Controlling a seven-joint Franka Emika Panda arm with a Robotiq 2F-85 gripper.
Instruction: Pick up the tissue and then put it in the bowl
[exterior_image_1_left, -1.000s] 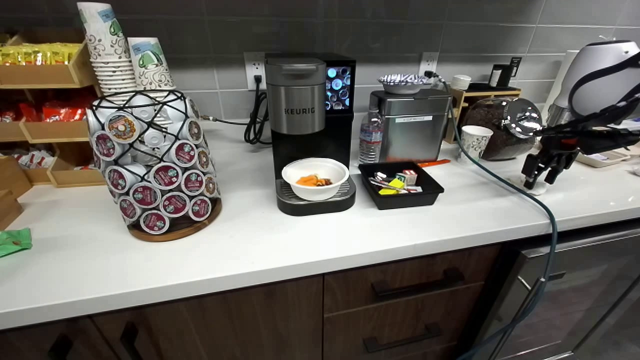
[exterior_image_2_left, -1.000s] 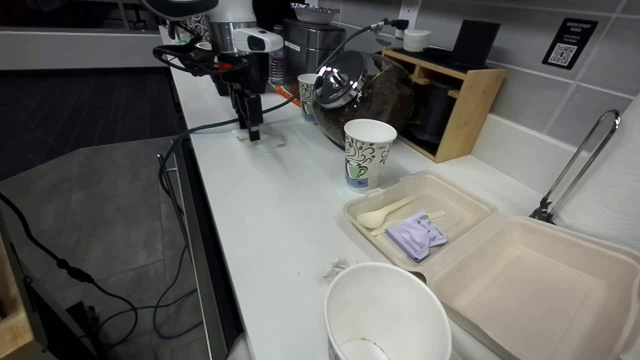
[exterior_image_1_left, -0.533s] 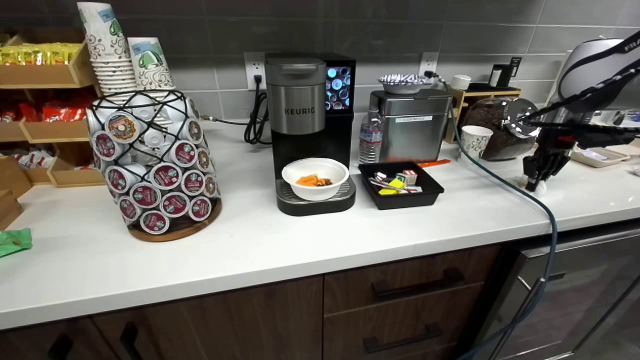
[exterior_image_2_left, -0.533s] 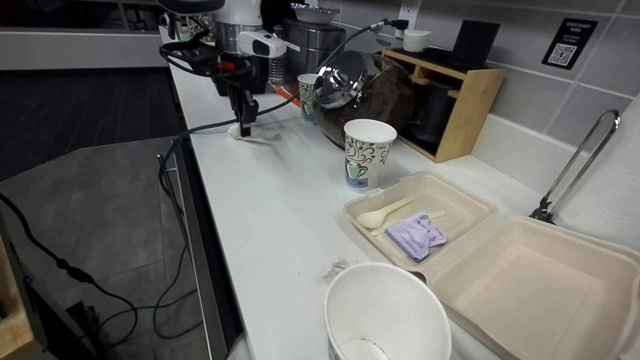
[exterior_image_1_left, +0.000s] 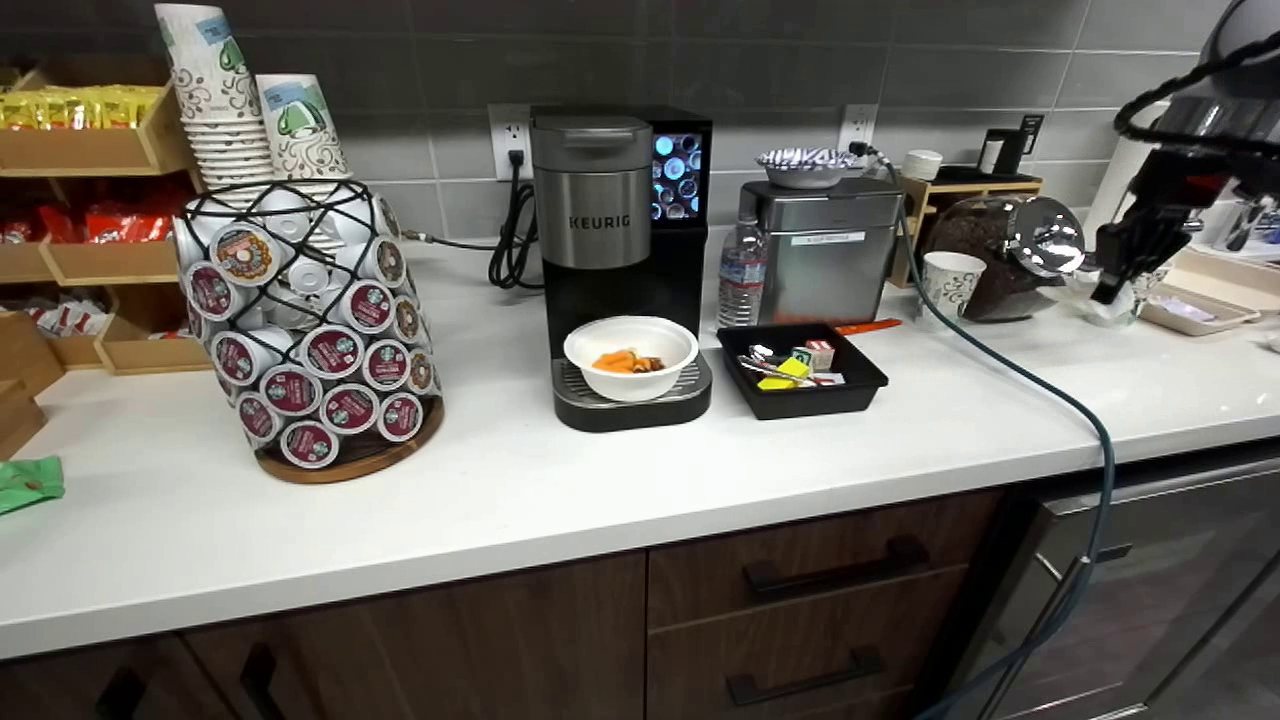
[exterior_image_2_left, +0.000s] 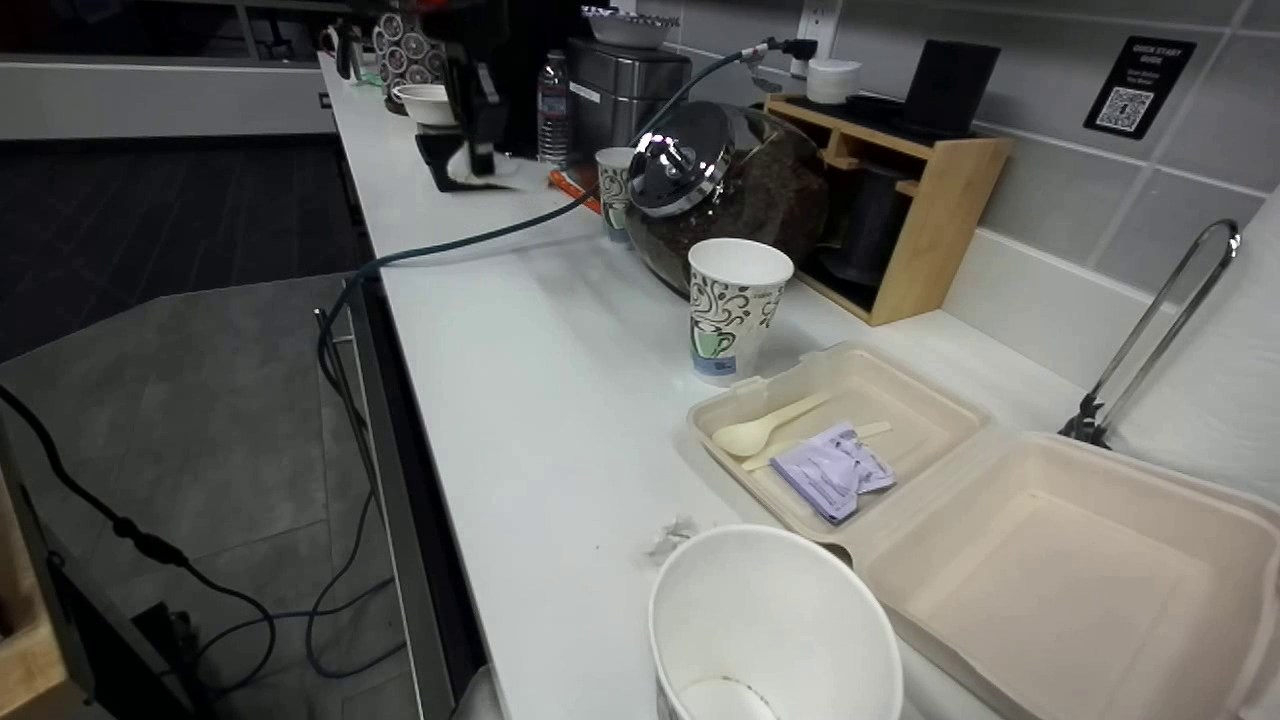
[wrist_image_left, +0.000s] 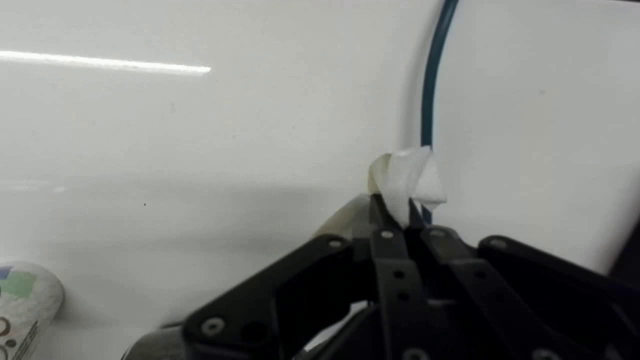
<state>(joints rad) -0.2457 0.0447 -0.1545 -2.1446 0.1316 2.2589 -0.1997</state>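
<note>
Pinched between the fingertips is the crumpled white tissue, with a brownish patch on one side and loose ends sticking out. My gripper is shut on it, raised above the white counter in the wrist view. In an exterior view the gripper hangs at the far right, the tissue pale beside its tips. From another side, the gripper and tissue overlap the black tray behind. The white bowl, holding some orange food, rests on the coffee machine's drip tray, well away from the gripper.
A dark teal cable runs across the counter and over its front edge. Between gripper and bowl stand a paper cup and a black tray of small items. A glass jar and a takeout box are nearby.
The gripper has shut on the tissue, which lay on the counter a second ago, and lifted it clear. Both have moved upward; the bowl has stayed put.
</note>
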